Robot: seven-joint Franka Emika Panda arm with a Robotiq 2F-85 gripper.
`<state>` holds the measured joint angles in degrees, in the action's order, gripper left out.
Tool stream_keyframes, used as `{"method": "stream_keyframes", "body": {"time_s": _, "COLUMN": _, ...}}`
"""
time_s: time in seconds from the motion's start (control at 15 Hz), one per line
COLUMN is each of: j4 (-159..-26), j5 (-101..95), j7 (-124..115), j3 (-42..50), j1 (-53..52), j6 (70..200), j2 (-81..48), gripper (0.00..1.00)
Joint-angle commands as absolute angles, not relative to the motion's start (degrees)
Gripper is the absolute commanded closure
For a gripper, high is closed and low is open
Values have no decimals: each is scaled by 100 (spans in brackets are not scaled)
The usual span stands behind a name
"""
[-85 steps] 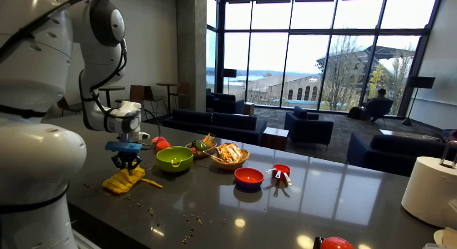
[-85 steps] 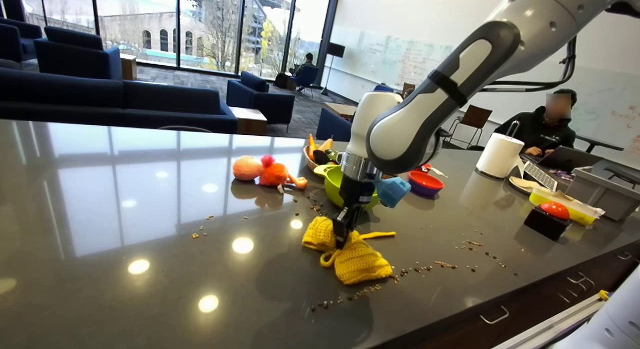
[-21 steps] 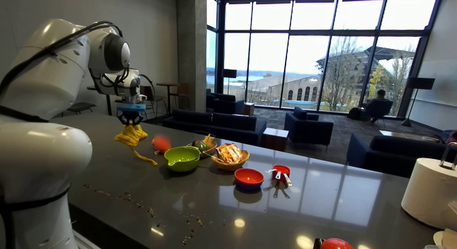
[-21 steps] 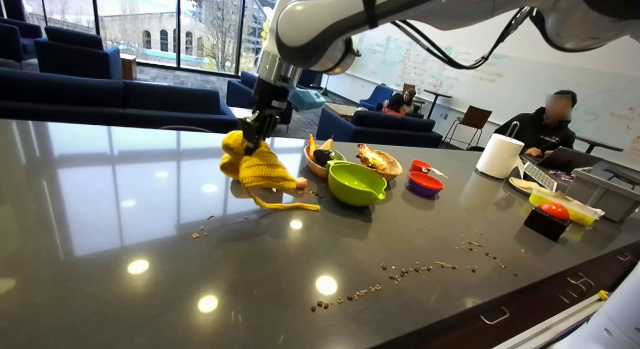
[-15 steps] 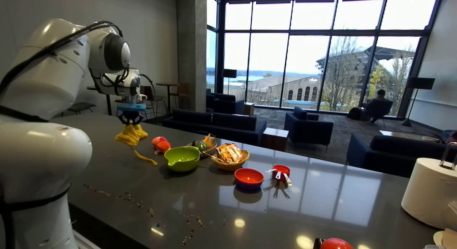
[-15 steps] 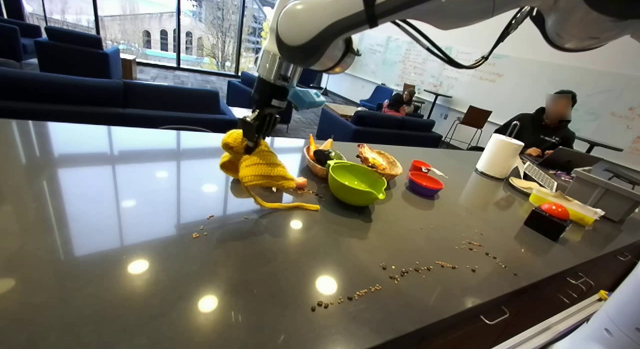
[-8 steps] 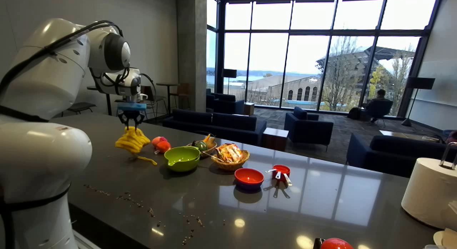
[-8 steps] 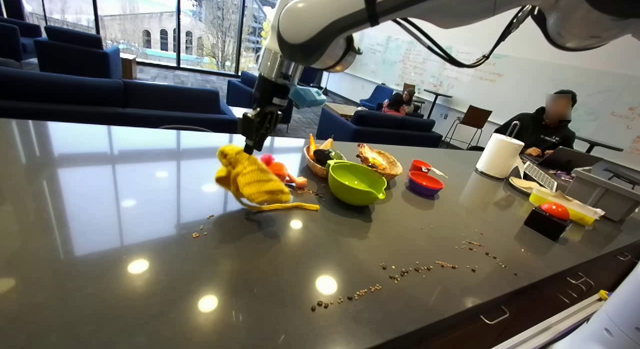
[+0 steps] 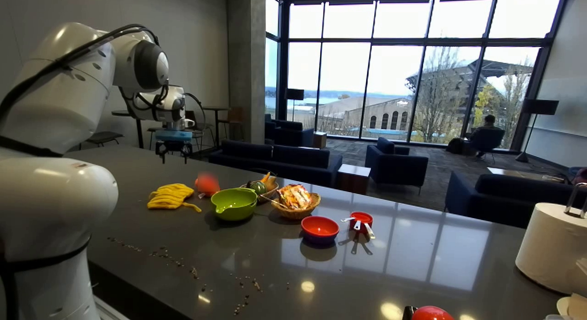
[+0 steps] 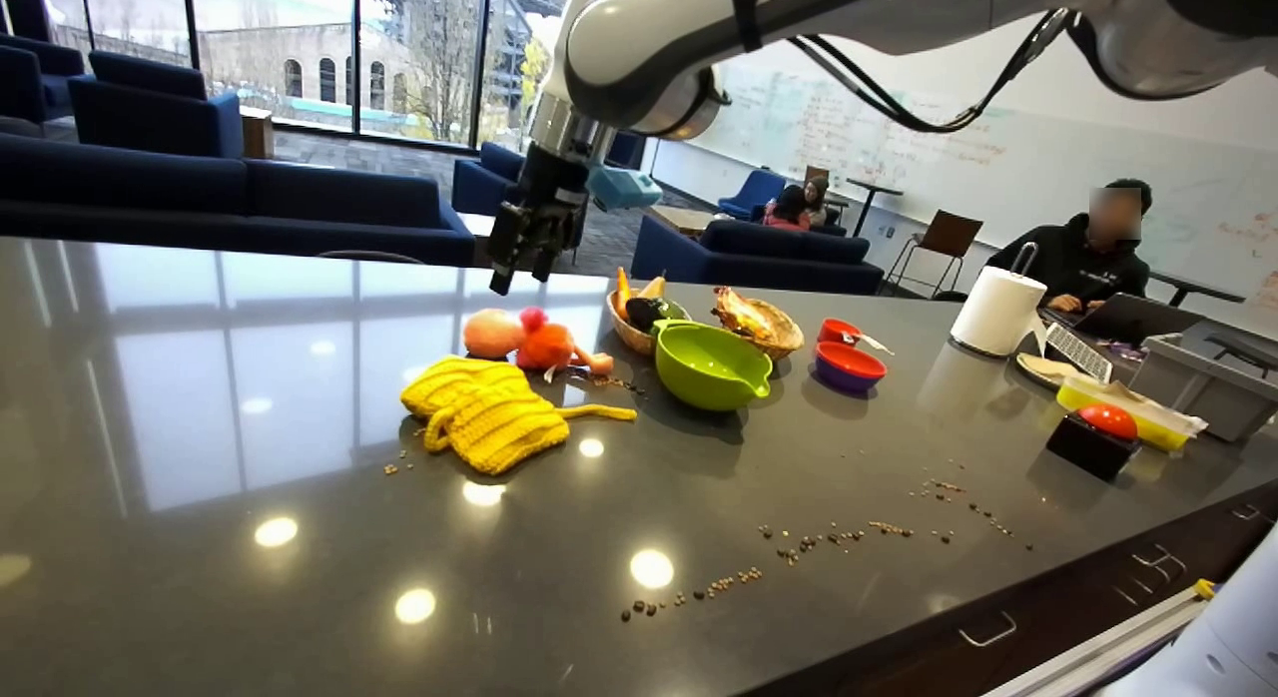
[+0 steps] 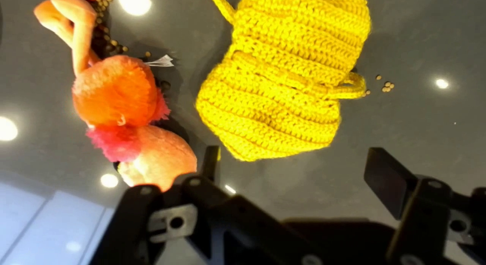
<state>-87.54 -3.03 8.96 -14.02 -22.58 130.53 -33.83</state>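
My gripper [image 11: 294, 153] stands open, its two fingers well apart with nothing between them. In both exterior views the gripper [image 9: 174, 161] hovers above the dark counter. Below it a yellow crocheted piece [image 10: 489, 417] lies folded on the counter, its strap stretching toward the green bowl. The wrist view has this yellow piece [image 11: 281, 86] just beyond the fingertips, apart from them. Beside it rests an orange and pink plush toy [image 11: 117, 90] with long legs; one finger [image 11: 210, 162] overlaps the toy's edge in that view, though they do not appear to touch.
A green bowl [image 10: 709, 367] stands near the plush toy. Behind are a basket [image 10: 634, 336] of vegetables and another basket [image 9: 297, 213] with a wrapped item. Farther along sit a red bowl [image 9: 319, 227], red measuring cups [image 9: 361, 217], a paper roll [image 10: 998, 311] and a red button [image 10: 1106, 420]. Beans are scattered about.
Within the last second my gripper has opened and let go of the yellow piece, which has dropped onto the counter. Before that it was lifted and carried here; the green bowl has also shifted slightly.
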Motion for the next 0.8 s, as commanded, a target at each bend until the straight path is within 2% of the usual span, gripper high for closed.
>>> {"method": "stream_keyframes", "body": {"time_s": 0.0, "j4": -9053, "j5": -512, "j7": 535, "j3": -1232, "j1": -2232, "j6": 13010, "j2": -3026, "gripper": 0}}
{"method": "stream_keyframes", "body": {"time_s": 0.73, "j4": -10445, "j5": -894, "j7": -801, "j3": -763, "j1": -2072, "j6": 13184, "j2": -1903, "gripper": 0}}
